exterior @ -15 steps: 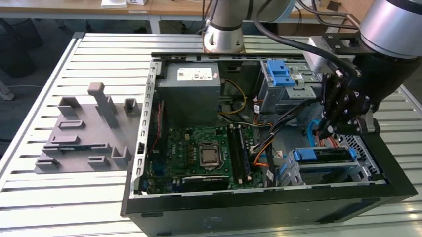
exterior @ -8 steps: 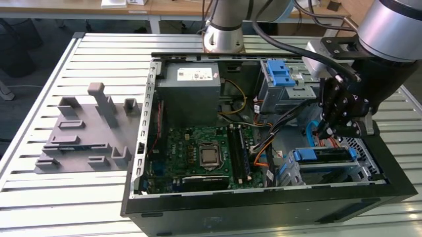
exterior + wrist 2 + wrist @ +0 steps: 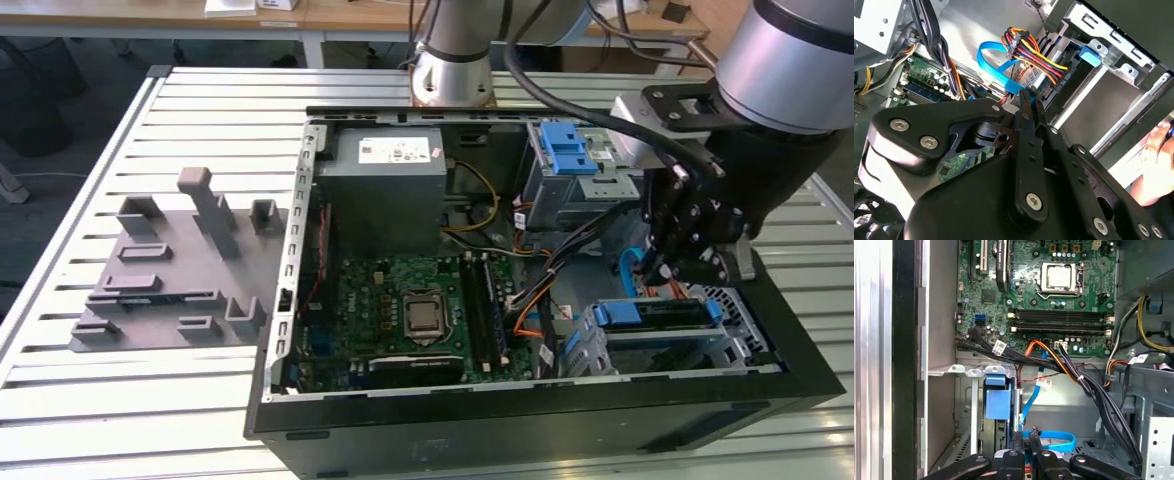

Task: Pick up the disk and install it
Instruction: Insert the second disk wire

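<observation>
The disk point(image 3: 657, 316) sits in the lower drive cage point(image 3: 737, 345) at the case's front corner, on the exterior view's right, with a blue rail along its upper edge. In the second wrist view the disk point(image 3: 1051, 80) lies in its slot with the bundle of coloured wires point(image 3: 1031, 50) and the blue flat cable point(image 3: 996, 65) at its end. My gripper point(image 3: 694, 262) hangs just above the cage, fingers closed on the blue flat cable. The gripper's tips point(image 3: 1025, 100) are close to the blue cable's plug. In the first wrist view my gripper point(image 3: 1025, 440) stands beside the disk's blue rail point(image 3: 996, 402).
The open computer case point(image 3: 287, 300) lies on a slatted table point(image 3: 134, 390). Inside are the motherboard point(image 3: 414, 310), grey power supply point(image 3: 387, 190) and an upper cage with a blue latch point(image 3: 567, 150). A grey fixture point(image 3: 174, 270) lies outside the case. A person's hand point(image 3: 1156, 150) is by the case edge.
</observation>
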